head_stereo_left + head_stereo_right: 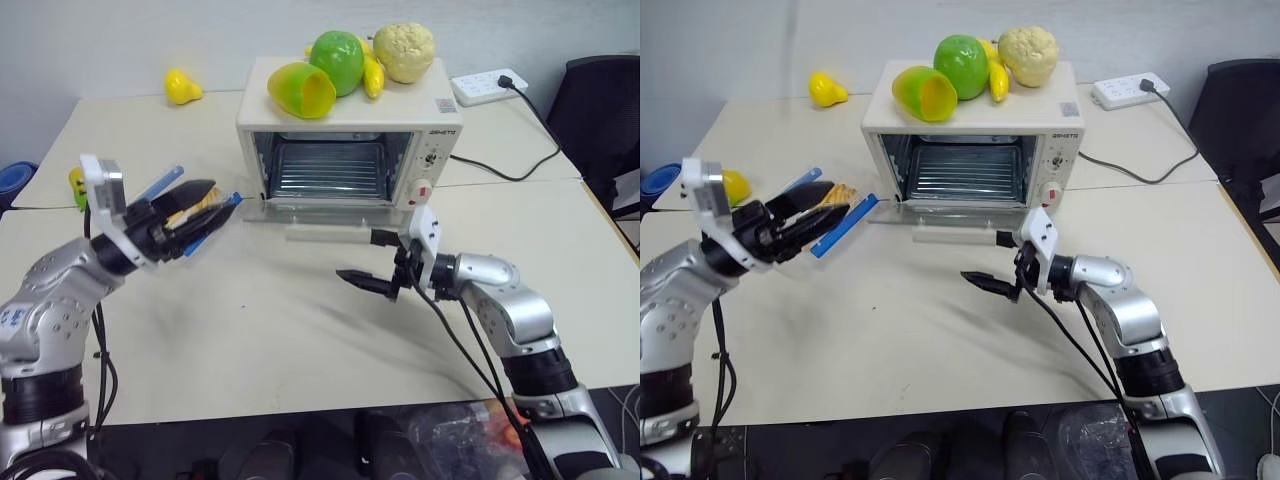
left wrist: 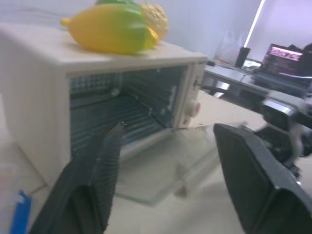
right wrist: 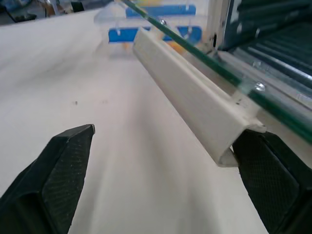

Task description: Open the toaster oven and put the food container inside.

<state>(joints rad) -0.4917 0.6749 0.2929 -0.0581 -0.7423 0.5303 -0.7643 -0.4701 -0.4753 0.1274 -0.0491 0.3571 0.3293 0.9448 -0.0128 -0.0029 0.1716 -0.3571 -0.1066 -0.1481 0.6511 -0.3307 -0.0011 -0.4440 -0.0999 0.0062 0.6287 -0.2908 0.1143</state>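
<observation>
Toaster oven (image 1: 345, 160) sits at about twelve o'clock on your counter (image 1: 300, 340), its glass door (image 1: 320, 212) only partly lowered toward you, so the wire rack (image 1: 330, 168) is exposed but the opening step looks unfinished. On its roof rest a yellow-green cup (image 1: 300, 90) lying on its side, a green apple (image 1: 337, 60), and a pale cauliflower-like piece (image 1: 404, 50), so keep any nudge to the oven gentle or they could roll off. Your left hand (image 1: 185, 218), out at about ten o'clock, is empty and open above the food container (image 1: 195, 215), the clear box with blue clips and yellow sticks inside; it rests on the counter near the oven's left front corner. From the left wrist view the cavity lies straight ahead, so the approach line seems sound. Your right hand (image 1: 370, 280) is released, fingers spread wide, hovering low just in front of the door's white handle (image 3: 195, 102) at about one o'clock; the right wrist view shows one finger against the end of the handle. That hand probably stands there because it has no load and can push the door further down. Next, you likely need to finish lowering the door before putting the container in.
</observation>
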